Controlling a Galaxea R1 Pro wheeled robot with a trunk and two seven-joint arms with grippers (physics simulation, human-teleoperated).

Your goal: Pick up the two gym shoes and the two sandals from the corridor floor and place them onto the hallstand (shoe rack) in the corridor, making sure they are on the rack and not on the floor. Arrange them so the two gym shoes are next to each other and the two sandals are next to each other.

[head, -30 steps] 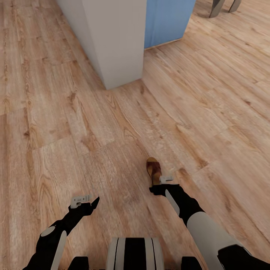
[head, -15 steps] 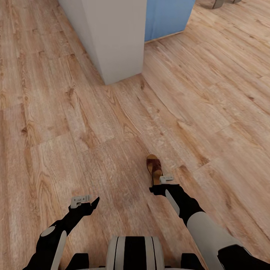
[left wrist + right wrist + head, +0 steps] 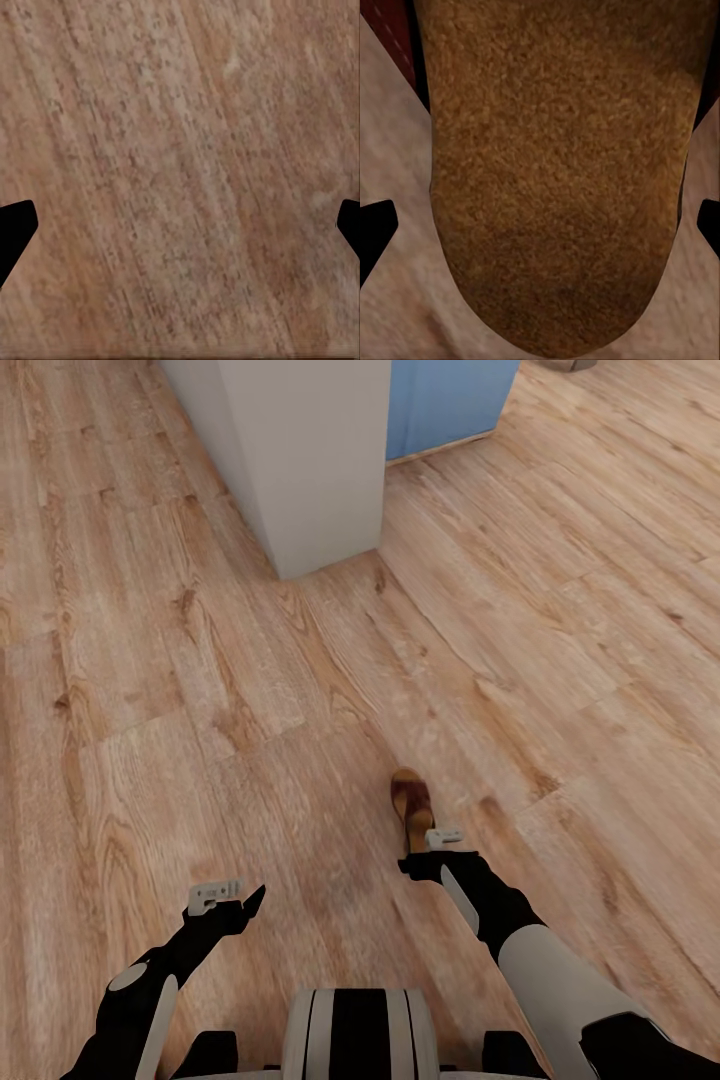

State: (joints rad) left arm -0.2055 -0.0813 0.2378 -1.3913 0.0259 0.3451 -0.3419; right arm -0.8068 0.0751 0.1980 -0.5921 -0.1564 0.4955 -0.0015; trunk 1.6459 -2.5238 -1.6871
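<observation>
The left gripper (image 3: 228,897) hangs with jaws spread wide over bare corridor floor (image 3: 560,660). The right gripper (image 3: 432,852) hovers directly above the heel end of a brown sandal (image 3: 411,803) lying on the planks, jaws open on either side of its tan footbed (image 3: 556,172). Beyond stand a pale grey-white wall corner (image 3: 300,460) and a blue panel (image 3: 445,405).

Home corridor: wood-plank floor (image 3: 560,610), sandal (image 3: 411,801)

Both arms reach low; left tool (image 3: 228,896), right tool (image 3: 437,848) seemingly spread.
</observation>
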